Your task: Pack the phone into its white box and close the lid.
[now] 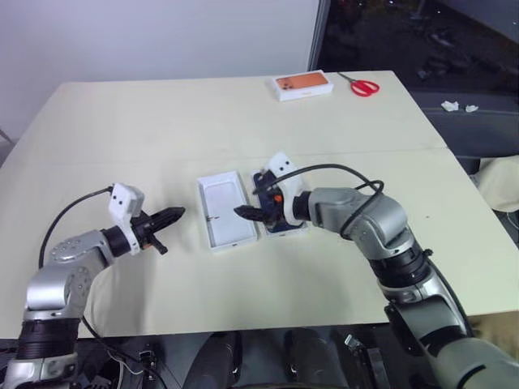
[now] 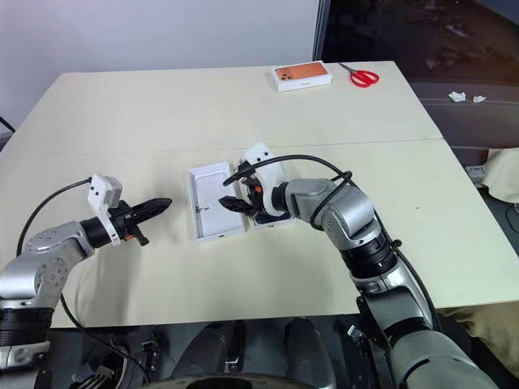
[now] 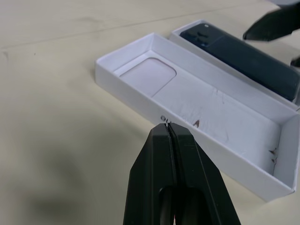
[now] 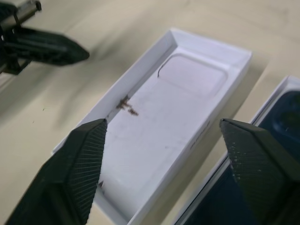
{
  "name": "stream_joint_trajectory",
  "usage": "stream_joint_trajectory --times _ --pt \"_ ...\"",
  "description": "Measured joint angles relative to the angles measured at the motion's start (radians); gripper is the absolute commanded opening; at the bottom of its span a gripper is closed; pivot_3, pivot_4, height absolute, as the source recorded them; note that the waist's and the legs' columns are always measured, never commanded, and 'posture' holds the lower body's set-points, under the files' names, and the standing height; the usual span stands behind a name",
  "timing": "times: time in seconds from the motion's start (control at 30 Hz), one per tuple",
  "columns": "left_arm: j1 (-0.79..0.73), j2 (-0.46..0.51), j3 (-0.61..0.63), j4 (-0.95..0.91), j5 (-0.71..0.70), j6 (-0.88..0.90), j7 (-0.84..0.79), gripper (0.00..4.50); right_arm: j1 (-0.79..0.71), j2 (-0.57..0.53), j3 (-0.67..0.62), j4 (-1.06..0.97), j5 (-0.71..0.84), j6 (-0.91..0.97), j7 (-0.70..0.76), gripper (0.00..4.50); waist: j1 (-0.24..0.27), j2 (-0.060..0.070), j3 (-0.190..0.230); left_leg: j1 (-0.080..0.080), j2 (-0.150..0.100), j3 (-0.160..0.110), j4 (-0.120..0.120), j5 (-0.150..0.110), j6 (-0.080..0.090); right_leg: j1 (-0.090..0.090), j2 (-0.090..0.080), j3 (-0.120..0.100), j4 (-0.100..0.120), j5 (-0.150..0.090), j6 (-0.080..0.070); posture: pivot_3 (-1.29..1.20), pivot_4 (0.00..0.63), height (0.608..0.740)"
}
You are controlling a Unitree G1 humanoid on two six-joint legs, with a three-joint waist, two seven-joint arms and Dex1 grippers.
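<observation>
Right tool jaws spread wide, empty, hovering over the lid, which lies inside-up on the counter. Left tool pinched closed, empty, beside lid. Phone sits in white box, beside lid.

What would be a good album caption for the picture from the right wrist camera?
Open right claw poised over the upturned white lid, the phone already lying in the white box beside it.
</observation>
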Motion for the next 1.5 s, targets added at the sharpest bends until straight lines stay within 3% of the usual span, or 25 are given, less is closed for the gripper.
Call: stream_joint_trajectory --times 0.17,0.57,0.67,0.8,1.03,1.5 --pt "0.017 -0.017 -0.042 0.001 0.029 -0.001 0.001 0.06 0.0 0.016 0.02 0.001 -0.051 -0.014 0.023 0.19 0.0 0.0 0.0 0.0 0.0 0.0 0.0 0.0 0.0 0.0 0.0 0.0 0.0 0.0 0.0 0.0 0.15 0.74" --pt "-0.013 -0.051 -0.12 0.028 0.075 -0.001 -0.001 0.06 -0.028 0.003 0.142 0.024 -0.206 -0.008 0.067 0.19 0.0 0.0 0.0 0.0 0.0 0.0 0.0 0.0 0.0 0.0 0.0 0.0 0.0 0.0 0.0 0.0 0.15 0.74" --pt "-0.014 -0.054 -0.118 0.025 0.071 0.0 -0.001 0.06 -0.038 0.009 0.116 0.025 -0.201 0.038 0.072 1.42 -0.002 0.0 0.0 0.0 0.0 0.0 0.0 0.0 0.0 0.0 0.0 0.0 0.0 0.0 0.0 0.0 0.15 0.74" --pt "-0.014 -0.056 -0.111 0.012 0.056 0.004 -0.001 0.06 -0.063 0.014 0.095 0.005 -0.19 0.13 0.072 3.45 -0.001 0.0 0.0 0.0 0.0 0.0 0.0 0.0 0.0 -0.001 0.0 0.0 0.0 0.0 0.0 0.0 0.15 0.74" --pt "-0.013 -0.063 -0.103 0.011 0.047 0.005 0.003 0.06 -0.105 0.085 0.057 -0.041 -0.168 0.312 0.038 3.45 -0.002 0.0 0.0 0.0 0.0 0.0 0.0 0.0 0.0 -0.001 0.0 0.0 0.0 0.0 0.0 0.0 0.15 0.74" --pt "-0.008 -0.09 -0.092 -0.009 0.038 0.005 0.015 0.06 -0.105 0.086 0.068 -0.039 -0.173 0.402 0.003 3.45 -0.003 0.0 0.0 0.0 0.0 0.0 0.0 0.0 0.0 -0.001 0.0 0.0 0.0 0.0 0.0 0.0 0.15 0.74"
